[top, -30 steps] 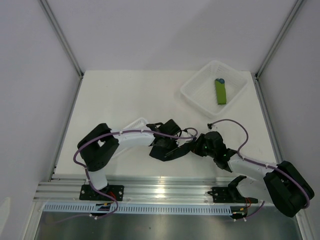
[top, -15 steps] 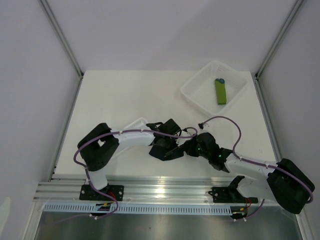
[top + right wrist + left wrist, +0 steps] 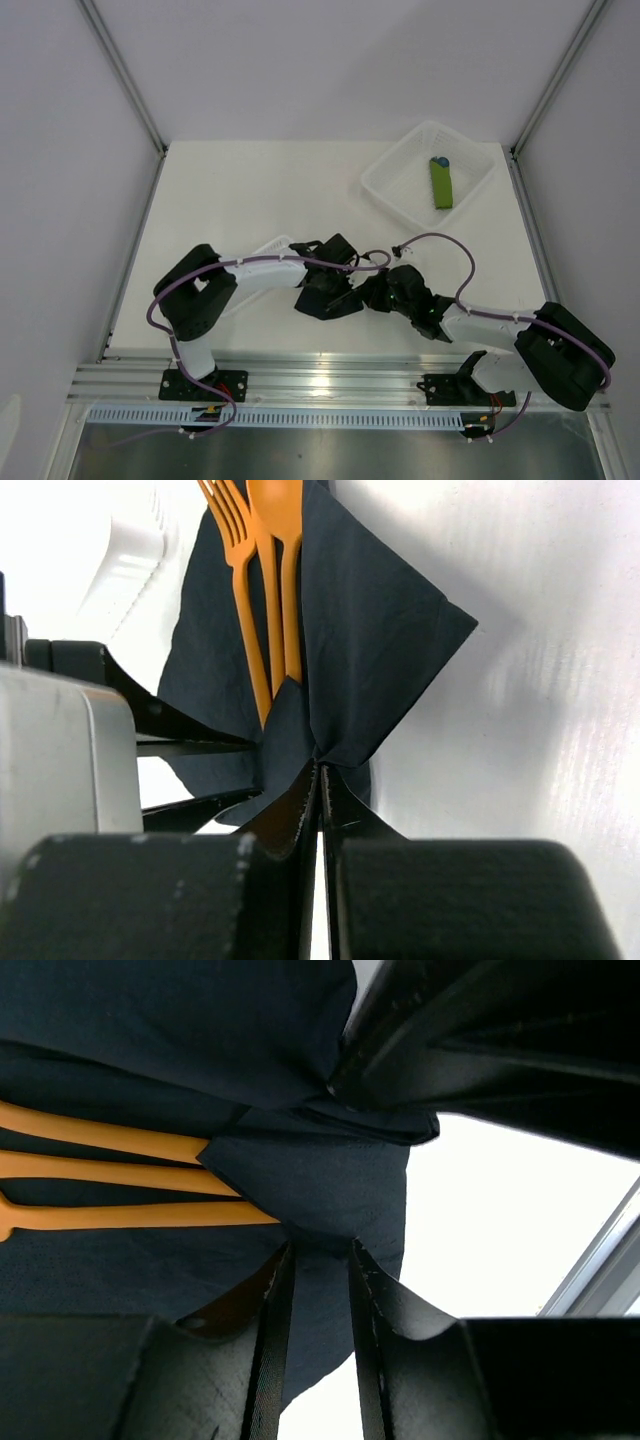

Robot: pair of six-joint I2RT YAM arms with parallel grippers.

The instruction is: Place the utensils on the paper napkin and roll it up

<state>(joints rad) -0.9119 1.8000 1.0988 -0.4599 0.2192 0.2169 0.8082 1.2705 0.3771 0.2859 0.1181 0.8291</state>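
Three slim orange plastic utensils [image 3: 268,590] lie parallel on thin black paper napkin [image 3: 370,630], long axis straight away from right gripper [image 3: 320,780], handle ends nearest. Right jaws pressed together, pinching side flap. Jaws of left gripper [image 3: 320,1250] narrowly spread astride fold; grip unclear.

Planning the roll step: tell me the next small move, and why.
Probably draw the right gripper across the utensils: it is shut on the paper napkin's side flap, which lies along them and not yet over them; most of their length lies bare.
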